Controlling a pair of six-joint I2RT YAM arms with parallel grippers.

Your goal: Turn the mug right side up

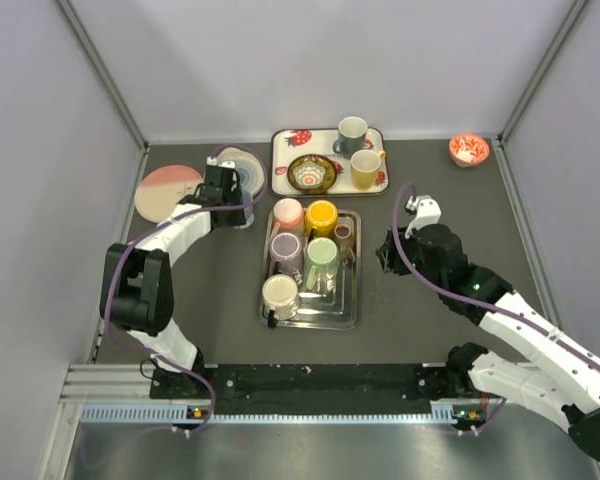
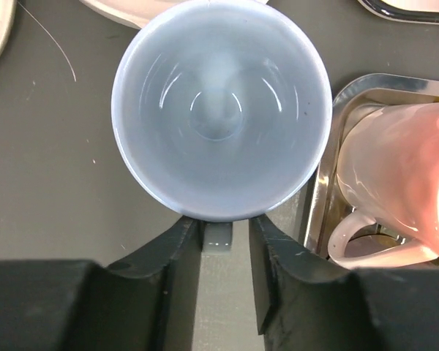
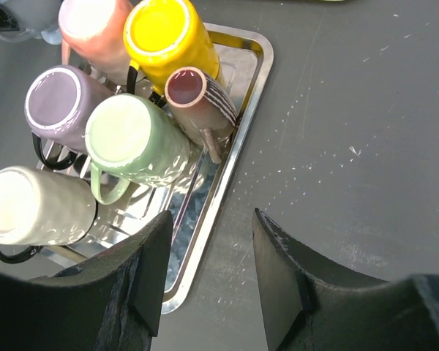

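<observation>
Left wrist, tray: shiny steel tray (image 2: pixel 338 102) rim just beside mug; a swing could clip it.
Mug: pale blue ceramic mug (image 2: pixel 221 110), mouth toward camera, left of tray.
Left gripper (image 2: pixel 224 227): fingers straddle handle (image 2: pixel 218 238), clamp unclear; could drag mug over.
Right gripper (image 3: pixel 205 270): apart, empty.

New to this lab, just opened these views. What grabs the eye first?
A metal tray at the centre of the table, packed with upside-down mugs in mixed colours. Just left of its far corner, a pale blue mug stands mouth up, its handle between the fingers of the left gripper.
</observation>
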